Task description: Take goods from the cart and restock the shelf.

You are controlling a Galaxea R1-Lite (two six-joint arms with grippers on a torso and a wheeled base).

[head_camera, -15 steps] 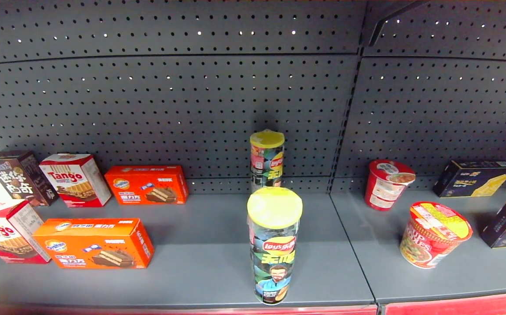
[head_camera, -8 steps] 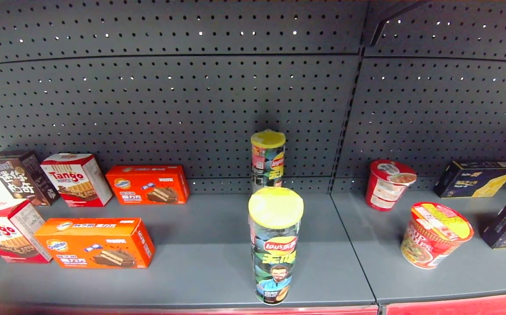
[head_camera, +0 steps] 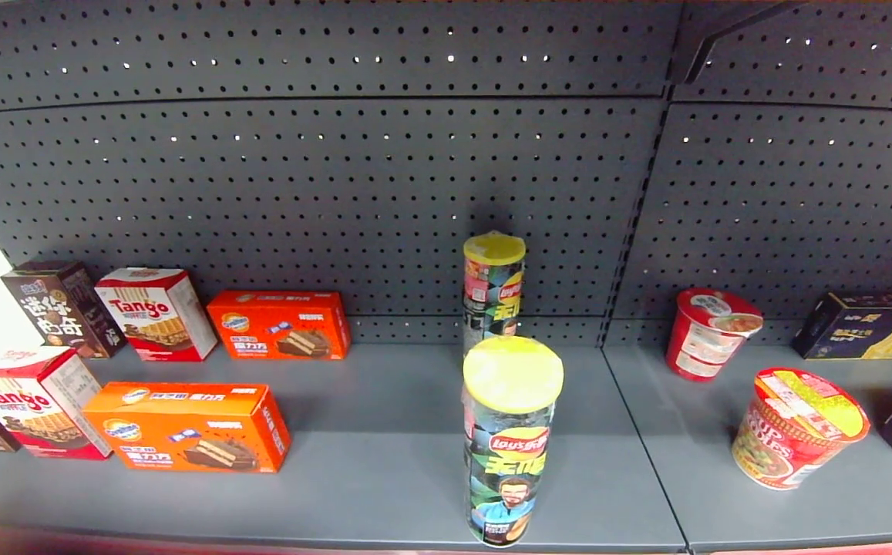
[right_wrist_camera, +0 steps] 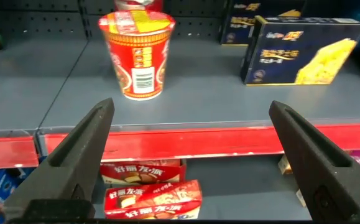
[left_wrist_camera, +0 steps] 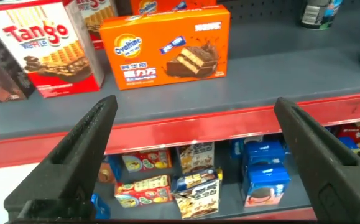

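Observation:
The grey shelf [head_camera: 384, 470] holds two chip cans with yellow lids, one at the front [head_camera: 510, 439] and one behind it [head_camera: 493, 287] against the pegboard. Orange wafer boxes [head_camera: 187, 426] and red-and-white wafer boxes [head_camera: 33, 401] stand on the left; red noodle cups [head_camera: 797, 428] and dark boxes [head_camera: 866, 325] on the right. My left gripper [left_wrist_camera: 195, 152] is open and empty in front of the shelf's red front edge [left_wrist_camera: 198, 130], below the orange box [left_wrist_camera: 165, 45]. My right gripper [right_wrist_camera: 192, 155] is open and empty in front of the noodle cup [right_wrist_camera: 137, 53].
A lower shelf under the red edge holds small packets and blue boxes [left_wrist_camera: 263, 180] on the left side and red packets [right_wrist_camera: 152, 196] on the right. A dark box [right_wrist_camera: 301, 50] stands beside the noodle cup. Bare shelf room lies between the orange boxes and the chip cans.
The whole head view has shifted: everything on the shelf now sits a little further right in the picture, so the camera moved. The goods themselves have not moved.

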